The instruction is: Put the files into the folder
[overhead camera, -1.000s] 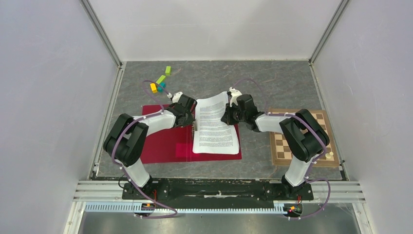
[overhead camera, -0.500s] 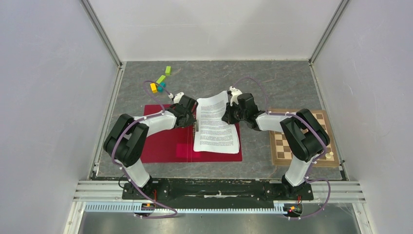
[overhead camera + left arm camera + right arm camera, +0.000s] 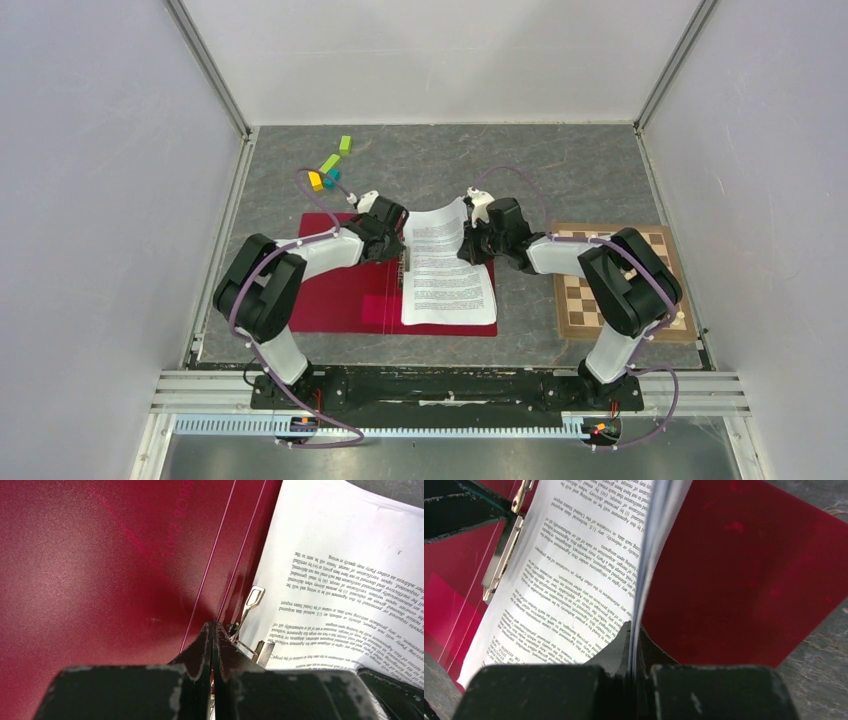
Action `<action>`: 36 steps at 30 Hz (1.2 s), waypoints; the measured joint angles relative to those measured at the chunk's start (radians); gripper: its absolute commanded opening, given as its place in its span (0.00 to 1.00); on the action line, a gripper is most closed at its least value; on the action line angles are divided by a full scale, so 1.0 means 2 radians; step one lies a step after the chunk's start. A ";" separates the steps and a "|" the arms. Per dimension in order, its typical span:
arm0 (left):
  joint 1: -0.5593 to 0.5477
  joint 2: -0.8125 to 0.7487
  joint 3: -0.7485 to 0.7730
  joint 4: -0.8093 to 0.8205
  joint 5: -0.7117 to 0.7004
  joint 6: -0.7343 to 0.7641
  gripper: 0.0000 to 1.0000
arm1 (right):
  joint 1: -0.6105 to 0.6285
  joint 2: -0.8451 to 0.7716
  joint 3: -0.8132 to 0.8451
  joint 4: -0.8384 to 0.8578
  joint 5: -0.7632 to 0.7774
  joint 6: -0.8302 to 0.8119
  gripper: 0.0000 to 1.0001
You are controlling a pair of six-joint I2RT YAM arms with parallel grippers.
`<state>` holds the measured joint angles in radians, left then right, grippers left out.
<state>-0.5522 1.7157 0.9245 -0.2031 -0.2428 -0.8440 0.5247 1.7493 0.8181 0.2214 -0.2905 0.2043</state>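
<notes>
The red folder (image 3: 340, 290) lies open on the table, its right half under the files (image 3: 447, 285), white sheets of dense black text. My right gripper (image 3: 466, 247) is shut on the sheets' right edge, and the paper runs up between its jaws (image 3: 631, 627). The sheets' far end curls up off the folder (image 3: 744, 570). My left gripper (image 3: 395, 243) is shut, tips (image 3: 214, 626) at the folder's spine beside the metal clip (image 3: 252, 600). Nothing shows between its jaws. The files (image 3: 340, 570) lie just right of that clip.
A brown chessboard (image 3: 620, 290) sits to the right of the folder, under the right arm, with a small white piece (image 3: 678, 320) at its near corner. Coloured blocks (image 3: 330, 165) lie at the far left. Enclosure walls stand on three sides.
The sheets have sunk lower and shifted a little right onto the folder's right half, held by the right gripper. The left gripper has edged slightly right along the spine.
</notes>
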 measured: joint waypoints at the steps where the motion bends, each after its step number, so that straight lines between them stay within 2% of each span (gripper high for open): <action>1: -0.002 0.000 0.000 0.000 0.000 -0.003 0.02 | 0.002 -0.001 -0.002 0.000 0.000 0.000 0.00; 21: -0.027 -0.031 -0.039 -0.005 -0.024 -0.137 0.02 | 0.012 -0.043 -0.040 -0.010 0.018 0.006 0.00; 36: -0.065 -0.044 -0.041 -0.062 -0.061 -0.243 0.02 | 0.017 -0.057 -0.048 -0.015 0.025 0.019 0.00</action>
<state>-0.6815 1.6279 0.8433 -0.3279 -0.3653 -1.3308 0.5594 1.6352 0.7219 0.1921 -0.2401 0.2420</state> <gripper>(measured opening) 0.032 0.006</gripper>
